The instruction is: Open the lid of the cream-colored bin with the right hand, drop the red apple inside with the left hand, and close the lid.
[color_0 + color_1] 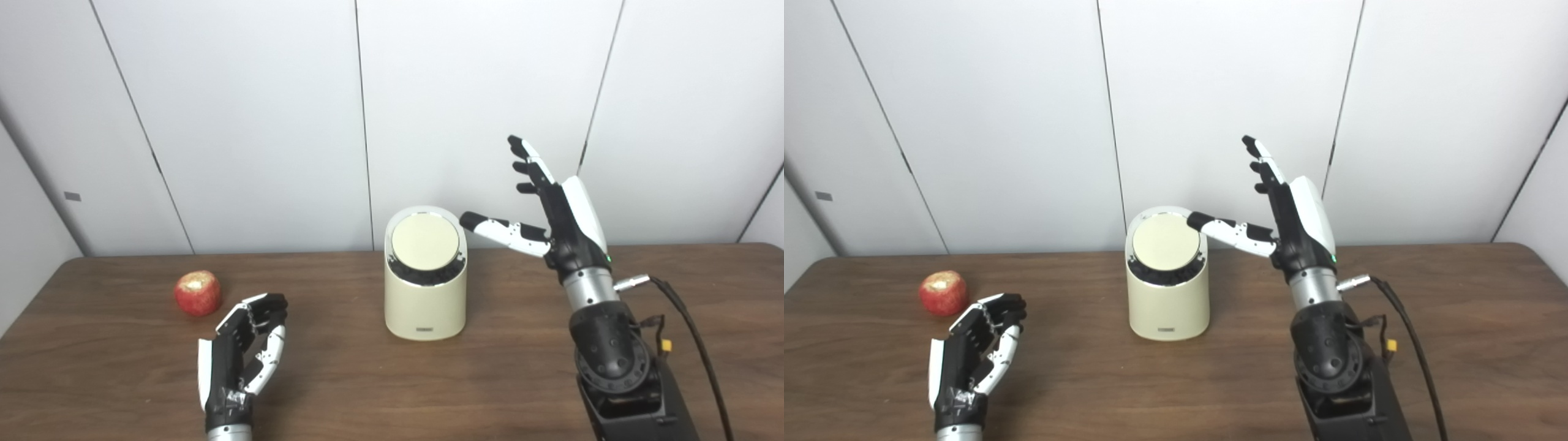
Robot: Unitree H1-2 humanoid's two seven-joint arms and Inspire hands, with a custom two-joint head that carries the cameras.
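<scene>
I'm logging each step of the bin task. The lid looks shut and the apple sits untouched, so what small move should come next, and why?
Probably the right hand eases its thumb down onto the lid: the cream bin is shut, and the thumb sits by the rim. The apple waits beside the empty left hand.

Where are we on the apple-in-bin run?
Nothing done yet. Lid shut on the bin. Right hand, open, raised beside the rim, thumb toward the lid. Apple on the table, left hand near it, empty, fingers curled. Left: open, drop, close.
</scene>
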